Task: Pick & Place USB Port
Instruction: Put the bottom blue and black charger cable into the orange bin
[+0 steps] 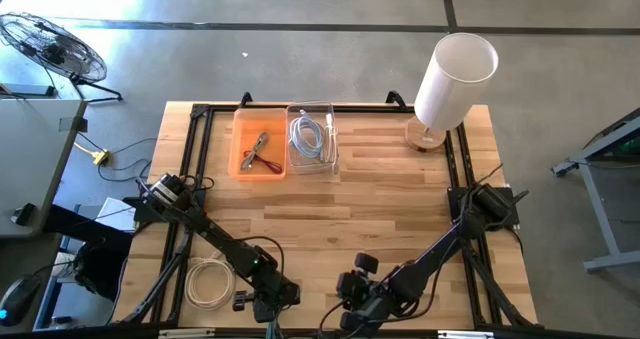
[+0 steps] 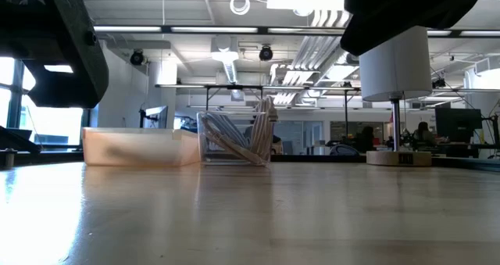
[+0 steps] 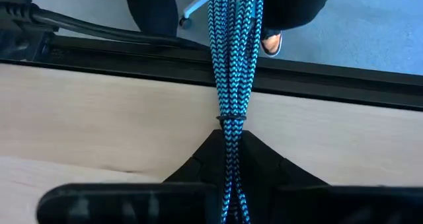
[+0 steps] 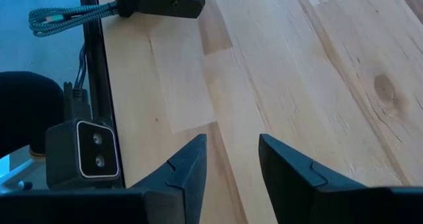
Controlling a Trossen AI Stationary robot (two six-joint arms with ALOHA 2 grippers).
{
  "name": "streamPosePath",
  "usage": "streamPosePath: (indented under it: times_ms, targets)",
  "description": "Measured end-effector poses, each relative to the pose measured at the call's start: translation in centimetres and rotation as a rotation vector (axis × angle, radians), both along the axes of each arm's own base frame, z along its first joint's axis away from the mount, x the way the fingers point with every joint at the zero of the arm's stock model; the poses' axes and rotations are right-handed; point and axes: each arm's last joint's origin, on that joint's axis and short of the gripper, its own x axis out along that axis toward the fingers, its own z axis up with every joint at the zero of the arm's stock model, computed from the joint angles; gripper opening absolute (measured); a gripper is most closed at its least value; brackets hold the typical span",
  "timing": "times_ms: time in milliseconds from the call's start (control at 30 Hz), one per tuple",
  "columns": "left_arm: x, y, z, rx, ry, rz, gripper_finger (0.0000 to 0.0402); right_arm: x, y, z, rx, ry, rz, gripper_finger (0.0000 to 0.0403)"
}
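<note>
A blue braided USB cable (image 3: 234, 52), folded into a bundle and bound by a thin tie, sits in my left gripper (image 3: 230, 137), which is shut on it at the table's near edge (image 1: 268, 301). In the right wrist view the cable's looped end (image 4: 46, 16) sticks out of the left gripper (image 4: 158, 2), past the black edge rail. My right gripper (image 4: 231, 148) is open over bare wood just right of the left one (image 1: 352, 291), touching nothing. My left gripper pinches the cable bundle between its two fingers, just behind the tie (image 3: 231, 121), several strands together. The fingers lie along the bundle and point toward the table's near edge. The bundle runs on level from the fingertips, and its free end (image 4: 39, 16) reaches out over the edge rail.
A white cable coil (image 1: 208, 279) lies on the table left of my left arm. An orange bin (image 1: 242, 149) holding a dark cable and a clear bin (image 1: 330, 139) holding white cables stand at the far side, with a white lamp (image 1: 452, 74) at the far right. A person's shoe (image 3: 271, 44) shows beyond the near edge.
</note>
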Motion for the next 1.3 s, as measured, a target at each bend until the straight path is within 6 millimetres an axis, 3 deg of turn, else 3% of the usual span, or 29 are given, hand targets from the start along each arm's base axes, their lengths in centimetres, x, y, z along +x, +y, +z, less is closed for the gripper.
streamPosePath:
  times_ms: [200, 433, 567, 767, 867, 967, 1167, 1300]
  targets:
    - [-0.1, 0.1, 0.2, 0.027, -0.004, 0.011, 0.0017, -0.1, 0.1, 0.0, -0.012, -0.006, -0.003, 0.0129]
    - [-1.3, 1.5, 2.4, 0.21, 0.009, 0.109, 0.0012, -0.1, 0.1, 0.0, -0.015, -0.006, 0.0, 0.0129]
    - [-2.1, 2.9, 5.2, 0.431, 0.004, 0.197, 0.0012, -0.1, 0.1, 0.0, -0.028, -0.008, 0.008, 0.0129]
    - [-4.0, 5.8, 12.8, 0.863, -0.088, 0.304, 0.001, 0.0, -0.1, 0.0, -0.054, -0.007, 0.031, 0.0129]
    - [-5.0, 8.3, 16.3, 1.076, -0.123, 0.361, 0.001, 0.1, -0.3, 0.0, -0.072, -0.005, 0.041, 0.0129]
    - [-5.6, 11.1, 19.3, 1.178, -0.15, 0.437, 0.001, 0.3, -0.5, 0.0, -0.105, -0.007, 0.055, 0.0129]
    - [-6.3, 19.0, 23.1, 1.162, -0.115, 0.665, 0.0015, 0.7, -1.4, -0.1, -0.159, 0.014, 0.07, 0.0129]
    - [-7.2, 24.5, 24.4, 1.082, -0.009, 0.892, 0.0015, 1.0, -2.0, -0.1, -0.191, 0.027, 0.078, 0.0129]
